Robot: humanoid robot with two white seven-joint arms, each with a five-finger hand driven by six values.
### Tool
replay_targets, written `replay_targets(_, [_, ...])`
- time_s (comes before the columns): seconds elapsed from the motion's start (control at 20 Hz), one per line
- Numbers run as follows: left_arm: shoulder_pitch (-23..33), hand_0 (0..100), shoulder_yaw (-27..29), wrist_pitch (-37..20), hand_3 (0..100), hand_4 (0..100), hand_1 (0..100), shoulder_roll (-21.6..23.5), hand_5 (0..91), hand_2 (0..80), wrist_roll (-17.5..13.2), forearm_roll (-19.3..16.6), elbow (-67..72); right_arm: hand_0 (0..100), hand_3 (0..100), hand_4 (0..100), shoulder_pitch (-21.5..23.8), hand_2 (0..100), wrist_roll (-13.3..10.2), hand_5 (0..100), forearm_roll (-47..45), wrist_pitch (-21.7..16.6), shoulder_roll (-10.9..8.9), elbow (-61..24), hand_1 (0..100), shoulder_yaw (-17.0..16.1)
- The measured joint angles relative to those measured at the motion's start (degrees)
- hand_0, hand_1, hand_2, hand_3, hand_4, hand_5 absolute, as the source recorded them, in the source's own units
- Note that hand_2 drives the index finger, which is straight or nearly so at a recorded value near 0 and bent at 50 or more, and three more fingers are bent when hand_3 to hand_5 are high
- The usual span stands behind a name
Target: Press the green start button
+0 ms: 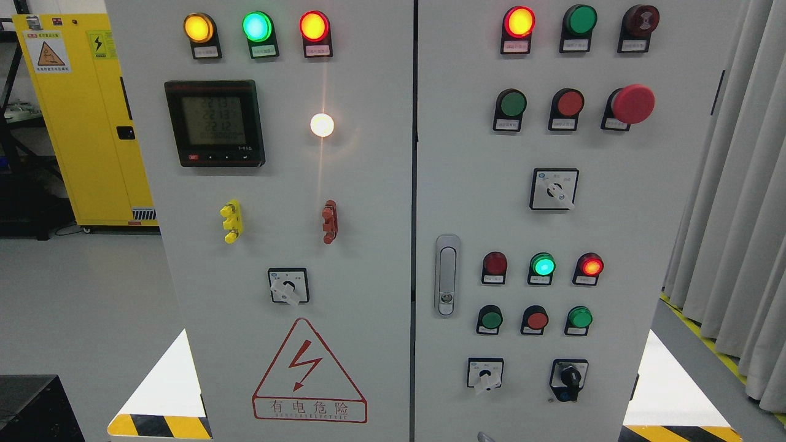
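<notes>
Round green start button point(511, 104), unlit, black bezel, white label beneath

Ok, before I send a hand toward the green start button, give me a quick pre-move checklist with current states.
1. Target identified: cannot tell. Several green buttons show, at upper right, lower left of the right door and lower right; labels unreadable.
2. Hands in view: not ok, only a fingertip shows.
3. Path to the right door: ok, nothing in front.
4. Red mushroom button clear of the upper green button: ok, a red button sits between.
5. Panel powered: ok, green lamp lit.
</notes>
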Motion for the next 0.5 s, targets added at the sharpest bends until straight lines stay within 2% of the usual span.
replay_targets(0.1, [0.0, 12, 0.0, 0.0, 0, 0, 56, 0.0, 0.0, 0.0, 0.0, 0.0, 0.0, 54, 60, 74, -1.0, 0, -1.4, 74, 4.7, 0.0, 0.0, 0.5, 81, -1.2])
replay_targets(0.2, [0.0, 12, 0.0, 0.0, 0, 0, 56, 0.0, 0.0, 0.0, 0.0, 0.0, 0.0, 56, 78, 89, -2.0, 0, -2.4, 89, 9.9, -0.1, 0.0, 1.0, 83, -2.4])
replay_targets(0.35, [0.0, 12, 0.0, 0.0, 0, 0, 56, 0.0, 0.0, 0.0, 0.0, 0.0, 0.0, 56, 86, 95, -3.6, 0, -3.4, 94, 18.7, -1.2, 0.0, 1.4, 83, -4.6])
replay_targets(0.5, [0.0, 12, 0.0, 0.0, 0, 0, 56, 0.0, 0.0, 0.0, 0.0, 0.0, 0.0, 54, 89, 98, -5.1, 0, -4.5, 97, 27.2, -1.6, 0.0, 1.7, 83, -6.5])
